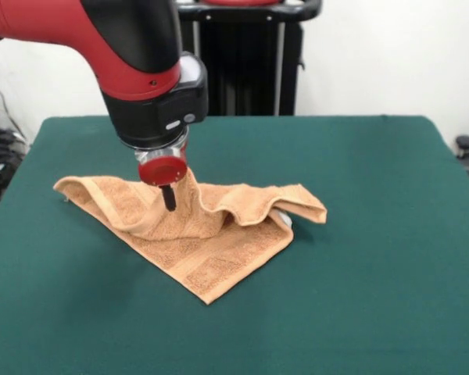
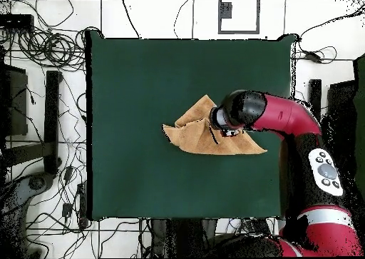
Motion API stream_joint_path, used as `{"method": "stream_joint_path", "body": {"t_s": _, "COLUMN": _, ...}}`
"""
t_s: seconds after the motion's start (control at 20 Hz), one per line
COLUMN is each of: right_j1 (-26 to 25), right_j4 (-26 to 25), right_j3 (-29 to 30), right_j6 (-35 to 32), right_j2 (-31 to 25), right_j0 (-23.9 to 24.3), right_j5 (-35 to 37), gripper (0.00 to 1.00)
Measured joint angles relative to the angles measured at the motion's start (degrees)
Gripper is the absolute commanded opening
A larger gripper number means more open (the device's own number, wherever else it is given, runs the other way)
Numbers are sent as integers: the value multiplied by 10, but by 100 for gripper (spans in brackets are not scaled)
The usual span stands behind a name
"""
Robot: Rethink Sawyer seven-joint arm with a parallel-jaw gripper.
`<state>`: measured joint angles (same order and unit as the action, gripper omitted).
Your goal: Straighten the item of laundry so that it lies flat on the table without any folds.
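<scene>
- towel (image 1: 211, 234) is sitting crumpled near the middle of the tabletop (image 1: 375, 234), folded into a rough triangle; in the front view one corner is pointing toward the camera, one wing is trailing off to picture-left, and a rolled fold is running to picture-right
- end effector (image 1: 169, 199) is hanging over the towel's raised ridge, with cloth peaking up beside the dark fingertip; only one finger is showing, so I cannot tell whether it is gripping the cloth or just touching it
- overhead view is agreeing on placement: end effector (image 2: 214, 131) is sitting over the towel (image 2: 192, 131) toward its base-side edge; the arm is hiding part of the cloth there
- risks, as I am judging them:
  - if the pinch is catching two layers, pulling is dragging the whole bundle instead of opening the fold; the doubled lower layer is looking prone to that
  - felt-like top is probably gripping terry; a low drag is likely bunching the cloth rather than sliding it flat
  - a shallow pinch on the ridge is risking a slip mid-pull, leaving a fresh crease
  - lifting too high is letting the free wings swing under and refold on set-down
  - the rolled fold at picture-right is lying away from the contact point; one pull is probably not clearing it, so a regrasp is looking necessary
</scene>
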<state>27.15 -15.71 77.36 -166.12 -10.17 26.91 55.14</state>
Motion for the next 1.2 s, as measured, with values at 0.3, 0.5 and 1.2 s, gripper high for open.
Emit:
{"method": "stream_joint_path", "body": {"t_s": 0.3, "right_j1": 0, "right_j4": 0, "right_j3": 10, "right_j6": 0, "right_j2": 0, "right_j0": -1, "right_j5": -9, "gripper": 100}}
{"method": "stream_joint_path", "body": {"t_s": 0.5, "right_j1": 0, "right_j4": 1, "right_j3": 17, "right_j6": 0, "right_j2": 0, "right_j0": -2, "right_j5": -14, "gripper": 100}}
{"method": "stream_joint_path", "body": {"t_s": 1.2, "right_j1": 3, "right_j4": 13, "right_j3": 49, "right_j6": 0, "right_j2": 0, "right_j0": -14, "right_j5": -35, "gripper": 100}}
